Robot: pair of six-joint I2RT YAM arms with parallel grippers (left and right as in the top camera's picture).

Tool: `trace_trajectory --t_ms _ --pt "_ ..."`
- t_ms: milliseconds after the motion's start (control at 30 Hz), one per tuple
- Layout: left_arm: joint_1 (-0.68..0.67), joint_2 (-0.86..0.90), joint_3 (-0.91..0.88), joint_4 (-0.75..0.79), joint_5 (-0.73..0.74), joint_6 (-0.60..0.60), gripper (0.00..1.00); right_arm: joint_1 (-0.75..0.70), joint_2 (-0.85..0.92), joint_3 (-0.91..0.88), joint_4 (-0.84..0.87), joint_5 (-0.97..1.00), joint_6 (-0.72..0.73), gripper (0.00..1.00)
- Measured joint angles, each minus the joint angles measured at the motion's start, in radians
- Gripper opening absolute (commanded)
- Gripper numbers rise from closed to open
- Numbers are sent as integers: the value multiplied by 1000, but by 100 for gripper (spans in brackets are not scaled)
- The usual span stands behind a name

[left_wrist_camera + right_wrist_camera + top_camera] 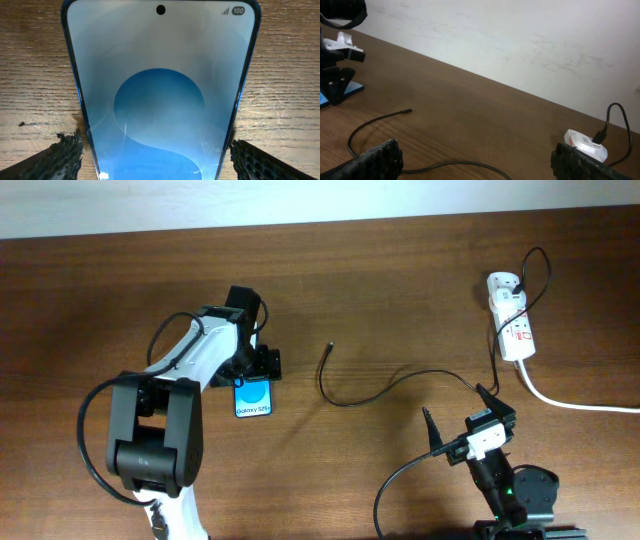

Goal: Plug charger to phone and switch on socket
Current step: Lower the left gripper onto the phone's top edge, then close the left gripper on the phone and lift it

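Note:
The phone (pixel 253 397) lies flat on the wooden table, blue screen up. It fills the left wrist view (pixel 160 90). My left gripper (pixel 256 367) is open and straddles it (pixel 155 147), with a thin gap at each finger. The charger cable (pixel 352 401) lies loose, its connector tip (pixel 329 346) right of the phone and apart from it. The tip also shows in the right wrist view (pixel 409 110). The cable's other end runs to the white socket (pixel 511 318) at the far right. My right gripper (pixel 458 420) is open and empty (pixel 477 152) above the cable's middle stretch.
The socket's thick white cord (pixel 570 402) runs off the right edge. The socket (pixel 585 142) sits by the right finger in the right wrist view, and a white wall lies beyond the table's far edge. The right arm's base (pixel 515 495) stands at the front.

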Motion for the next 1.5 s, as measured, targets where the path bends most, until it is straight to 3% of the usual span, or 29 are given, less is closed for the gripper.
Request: trace_trajectory --t_ms 367,633,1067,1500 --pt "-6 18 4 6 -13 -5 100 0 0 0 0 0 0 99" --pt "-16 37 30 7 -23 -7 88 0 0 0 0 0 1 99" --pt "-16 39 34 8 -23 -7 84 0 0 0 0 0 0 99" --pt "-17 113 167 -122 -3 -7 84 0 0 0 0 0 0 99"
